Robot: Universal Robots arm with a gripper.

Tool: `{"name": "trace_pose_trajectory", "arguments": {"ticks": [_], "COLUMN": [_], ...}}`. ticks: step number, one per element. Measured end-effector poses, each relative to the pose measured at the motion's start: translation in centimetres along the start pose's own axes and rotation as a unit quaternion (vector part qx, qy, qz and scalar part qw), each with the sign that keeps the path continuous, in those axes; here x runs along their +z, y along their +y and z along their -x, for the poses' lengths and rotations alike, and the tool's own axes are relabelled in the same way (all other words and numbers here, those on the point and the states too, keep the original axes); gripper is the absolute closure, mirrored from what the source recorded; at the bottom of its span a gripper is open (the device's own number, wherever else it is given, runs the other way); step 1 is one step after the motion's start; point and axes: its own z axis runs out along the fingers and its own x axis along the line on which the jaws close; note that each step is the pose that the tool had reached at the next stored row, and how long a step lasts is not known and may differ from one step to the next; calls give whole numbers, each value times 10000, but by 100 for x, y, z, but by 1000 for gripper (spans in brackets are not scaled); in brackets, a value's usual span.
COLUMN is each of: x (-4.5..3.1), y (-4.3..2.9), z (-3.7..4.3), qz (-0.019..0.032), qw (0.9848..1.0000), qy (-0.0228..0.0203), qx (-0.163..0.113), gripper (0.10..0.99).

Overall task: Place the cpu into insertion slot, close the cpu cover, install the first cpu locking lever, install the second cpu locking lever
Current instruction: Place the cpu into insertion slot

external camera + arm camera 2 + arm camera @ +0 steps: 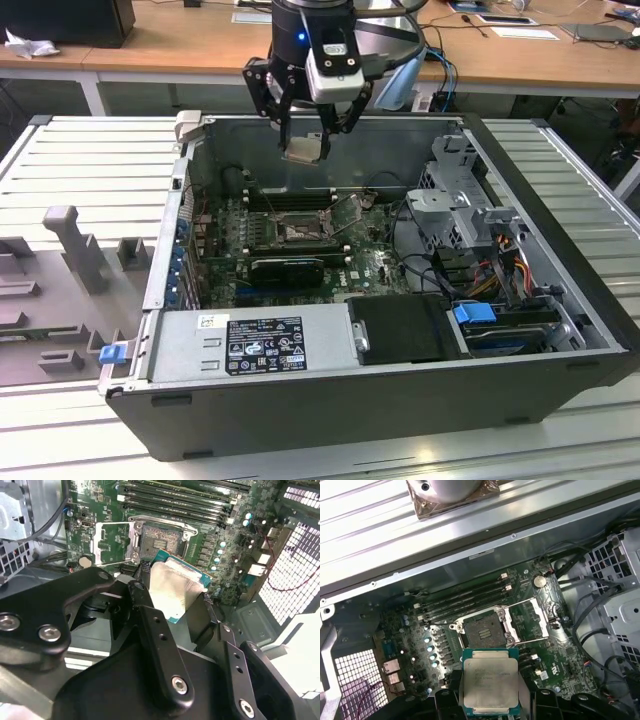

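My gripper (pixel 304 138) hangs above the open computer case, shut on the cpu (pixel 303 151), a flat square chip with a silver-grey top. In both wrist views the cpu (pixel 489 684) (pixel 176 591) sits between the black fingers (pixel 145 587), held clear above the motherboard. The insertion slot (pixel 298 233) (pixel 483 630) (pixel 161 536) lies below with its dark square bed bare. The cpu cover (pixel 533 621) (pixel 113 542), a silvery frame plate, is swung open and rests beside the slot.
Long black memory slots (pixel 465 602) run beside the socket. A drive cage (pixel 460 200) with cables (pixel 500 262) fills the case at the exterior view's right, and a power supply (pixel 250 345) lies along the front. Grey fixtures (pixel 75 250) stand on the slatted table outside the case.
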Motion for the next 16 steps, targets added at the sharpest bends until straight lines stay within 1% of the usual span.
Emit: {"name": "trace_pose_trajectory", "arguments": {"ticks": [3, 5, 9, 11, 16], "x": [1, 8, 43, 53, 67], "y": [0, -1, -4, -5, -6], "z": [0, 0, 1, 1, 2], "qz": [3, 6, 11, 11, 9], "qw": [9999, 9995, 9979, 9975, 9975], "qy": [-15, -29, -59, -63, -64], "qx": [167, 318, 652, 698, 699], "gripper": [557, 557, 557, 557, 557]}}
